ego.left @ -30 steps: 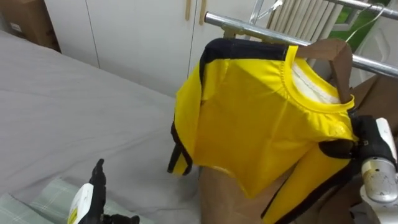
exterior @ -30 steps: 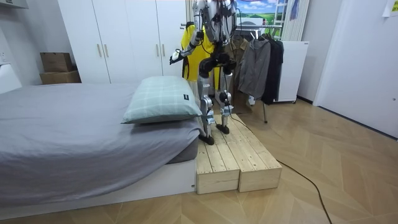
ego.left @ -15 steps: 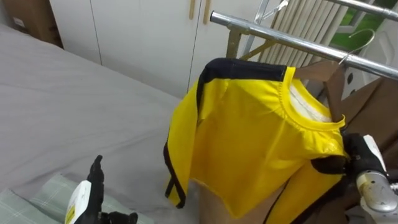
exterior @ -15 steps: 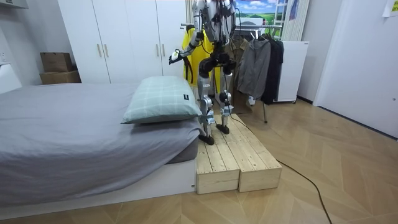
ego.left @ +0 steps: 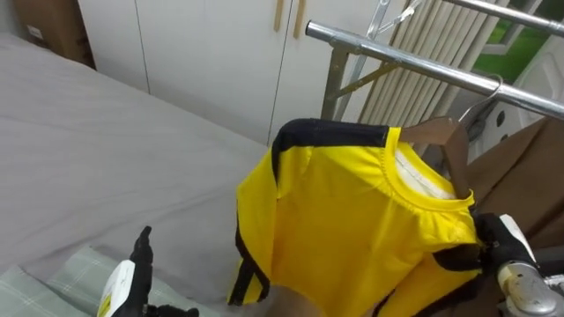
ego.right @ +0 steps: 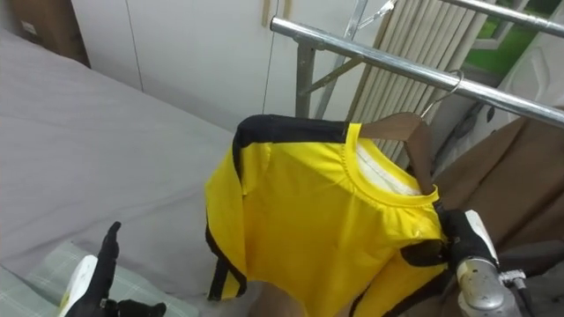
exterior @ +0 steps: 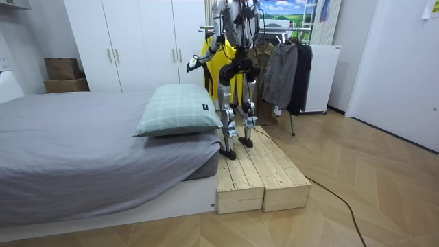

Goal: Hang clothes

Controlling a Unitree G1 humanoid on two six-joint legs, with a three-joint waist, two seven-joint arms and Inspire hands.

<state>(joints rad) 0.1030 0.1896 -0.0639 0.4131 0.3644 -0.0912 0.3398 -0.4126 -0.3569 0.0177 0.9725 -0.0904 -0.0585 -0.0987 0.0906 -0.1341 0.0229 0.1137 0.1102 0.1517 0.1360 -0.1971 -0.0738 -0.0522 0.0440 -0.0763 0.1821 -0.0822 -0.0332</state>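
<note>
Yellow shirt (ego.left: pixel 352 220) with black trim sits on a wooden hanger (ego.left: pixel 434 132), carried just under the metal rail (ego.left: pixel 397 60) of the clothes rack. Robot stands on a wooden platform (exterior: pixel 254 175) between bed (ego.left: pixel 88 150) and rack. Right hand (ego.left: pixel 493 251), low right, has its dark fingers curled round the shirt's shoulder, probably with the hanger arm inside; nothing else grips it. Left hand (ego.left: pixel 132 280) is low over the bed, fingers loose and spread, holding nothing. Step in hand looks like hooking on. Wire hook (ego.left: pixel 483 92) sits right at the rail line, beside a brown garment (ego.left: pixel 529 167) already hung; can't tell if it's over the bar. Next move likely: open the right hand and let go. Writing: none readable; shirt front is plain, and the label on the cardboard box (ego.left: pixel 40 31) is too small.
</note>
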